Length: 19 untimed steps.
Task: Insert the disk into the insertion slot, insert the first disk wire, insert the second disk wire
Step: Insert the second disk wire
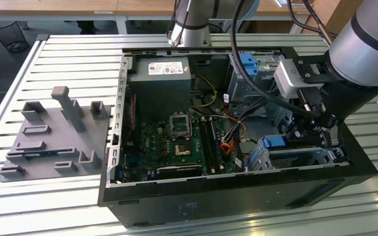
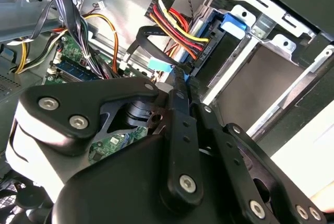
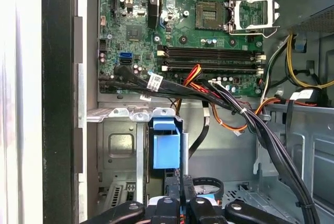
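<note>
Slatted metal table (image 1: 64, 54) bearing an open black computer case (image 1: 241, 196) and grey fixture block (image 1: 51, 137)

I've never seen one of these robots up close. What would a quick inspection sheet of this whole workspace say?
Surface: slatted pale metal table carrying an open black computer case.
Job's things: silver hard drive in its bright blue plastic caddy sits inside the low grey sheet-metal drive cage.
Clutter: grey plastic fixture plate with upright blocks beside the case.
Grippers: black gripper is down inside the case at the drive's cable end; jaws' state unclear.
Cables: red, yellow and black wire bundle reaches a black connector at the drive; black flat cable with a light-blue tab lies by the gripper.
Surroundings: black mesh waste bin, wooden desks.
</note>
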### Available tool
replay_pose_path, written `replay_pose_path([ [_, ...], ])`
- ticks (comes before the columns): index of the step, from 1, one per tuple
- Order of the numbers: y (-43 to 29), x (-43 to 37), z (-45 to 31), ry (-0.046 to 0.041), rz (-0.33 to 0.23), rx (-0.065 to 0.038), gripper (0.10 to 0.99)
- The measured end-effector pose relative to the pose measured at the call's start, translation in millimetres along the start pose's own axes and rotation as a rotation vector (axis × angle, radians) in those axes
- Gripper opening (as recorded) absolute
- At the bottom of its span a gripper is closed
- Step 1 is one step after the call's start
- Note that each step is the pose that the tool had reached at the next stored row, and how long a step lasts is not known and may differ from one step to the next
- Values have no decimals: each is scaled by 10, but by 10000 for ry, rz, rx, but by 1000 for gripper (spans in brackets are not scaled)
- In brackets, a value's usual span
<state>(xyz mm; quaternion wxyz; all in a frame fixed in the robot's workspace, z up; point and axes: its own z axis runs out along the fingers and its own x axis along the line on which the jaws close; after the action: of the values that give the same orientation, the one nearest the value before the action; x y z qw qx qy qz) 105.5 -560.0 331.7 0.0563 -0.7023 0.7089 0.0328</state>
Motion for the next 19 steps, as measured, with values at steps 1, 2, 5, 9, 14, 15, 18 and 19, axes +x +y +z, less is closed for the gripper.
replay_pose_path([
  [1,0,5,0,0,3,0,149],
  [2,-1,10,-1,0,4,0,149],
  [5,-2,19,-2,0,5,1,149],
  [9,-2,20,-6,-4,6,-3,149],
  [14,-8,19,-9,-5,7,-10,149],
  [15,-8,19,-10,-5,7,-11,149],
  [18,-9,18,-19,-4,7,-15,149],
  [19,-9,18,-19,-6,8,-17,149],
])
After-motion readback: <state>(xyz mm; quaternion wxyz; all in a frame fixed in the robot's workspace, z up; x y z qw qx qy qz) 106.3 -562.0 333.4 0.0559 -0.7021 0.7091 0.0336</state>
